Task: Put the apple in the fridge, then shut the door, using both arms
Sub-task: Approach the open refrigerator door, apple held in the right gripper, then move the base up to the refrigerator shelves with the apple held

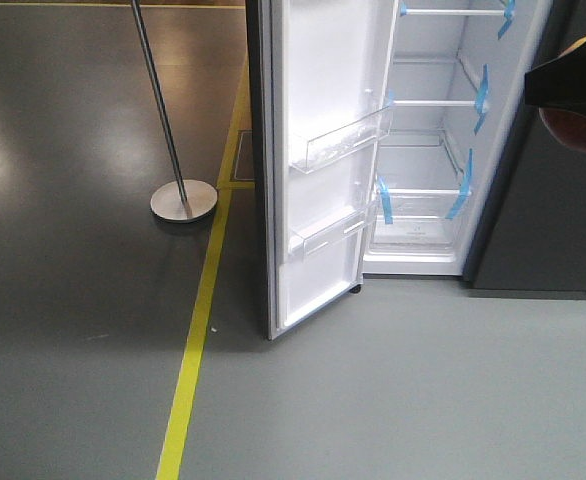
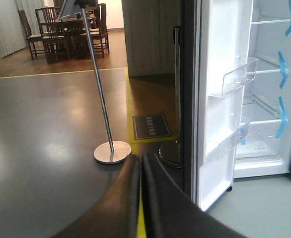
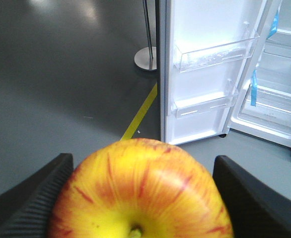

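Right wrist-mounted view gives you the apple (image 3: 140, 183) filling the gap between the two black fingers (image 3: 36, 198) of the right gripper (image 3: 141, 201). The fingers are clamped on its sides, and its stem end faces the camera. It is round, so no long axis matters; what matters is direction. The fridge (image 3: 284, 74) cavity lies ahead of these fingers and off to their right. The open door (image 3: 205, 29) stands straight ahead of them, white inner face showing.

In the exterior view the same gripper (image 1: 573, 75) hangs at the right edge, level with the upper shelves, with the apple (image 1: 578, 130) a red blur below it. I judge the right arm the nearer one to the cavity, and a reach forward and to the right should take the fruit in.

The left gripper (image 2: 141, 198) has its fingers pressed together with only a thin seam between them and nothing held. The door's dark edge (image 2: 187, 99) lies ahead of them and to the right, so this arm looks better placed for the push that closes it.

As for containers, the upper door bin (image 1: 338, 140) and lower door bin (image 1: 323, 235) show nothing inside. The shelves and the clear drawer (image 1: 413, 235) also look bare, and blue tape strips (image 1: 460, 190) hang on their edges. Left of the door stands a lamp pole on a round base (image 1: 183, 200), and a yellow floor line (image 1: 198, 340) runs past it.
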### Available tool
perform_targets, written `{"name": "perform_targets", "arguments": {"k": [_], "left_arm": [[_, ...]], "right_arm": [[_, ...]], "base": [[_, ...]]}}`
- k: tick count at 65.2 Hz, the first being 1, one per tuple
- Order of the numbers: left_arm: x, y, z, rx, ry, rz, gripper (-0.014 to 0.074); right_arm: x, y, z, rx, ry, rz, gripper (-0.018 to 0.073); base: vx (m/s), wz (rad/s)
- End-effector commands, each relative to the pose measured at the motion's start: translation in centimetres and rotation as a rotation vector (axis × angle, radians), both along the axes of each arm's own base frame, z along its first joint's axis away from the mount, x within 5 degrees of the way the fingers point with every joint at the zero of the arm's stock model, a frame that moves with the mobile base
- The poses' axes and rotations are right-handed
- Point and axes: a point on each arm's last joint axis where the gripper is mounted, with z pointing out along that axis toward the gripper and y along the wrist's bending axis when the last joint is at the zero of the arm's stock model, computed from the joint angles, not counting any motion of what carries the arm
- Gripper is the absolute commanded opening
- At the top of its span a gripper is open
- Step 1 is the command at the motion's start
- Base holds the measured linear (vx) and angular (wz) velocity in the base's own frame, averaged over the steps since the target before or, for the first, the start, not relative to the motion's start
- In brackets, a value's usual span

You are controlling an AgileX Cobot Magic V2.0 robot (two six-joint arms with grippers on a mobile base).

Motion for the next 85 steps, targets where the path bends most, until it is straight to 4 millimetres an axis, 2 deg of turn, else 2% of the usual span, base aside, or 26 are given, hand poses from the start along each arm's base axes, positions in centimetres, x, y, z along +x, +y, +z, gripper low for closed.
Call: {"name": "perform_targets", "arguments": {"k": [1, 85], "left_arm": [[-0.02, -0.06, 0.22, -0.012, -0.072, -0.007, -0.0008], [-0.02, -0.06, 0.22, -0.012, -0.072, -0.007, -0.0008]], "right_arm": [[-0.6, -0.08, 1.86, 0.031, -0.111, -0.02, 0.0179], [-0.6, -0.08, 1.86, 0.031, -0.111, -0.02, 0.0179]], "base": [[0.1, -0.02], [0.1, -0.03]]}}
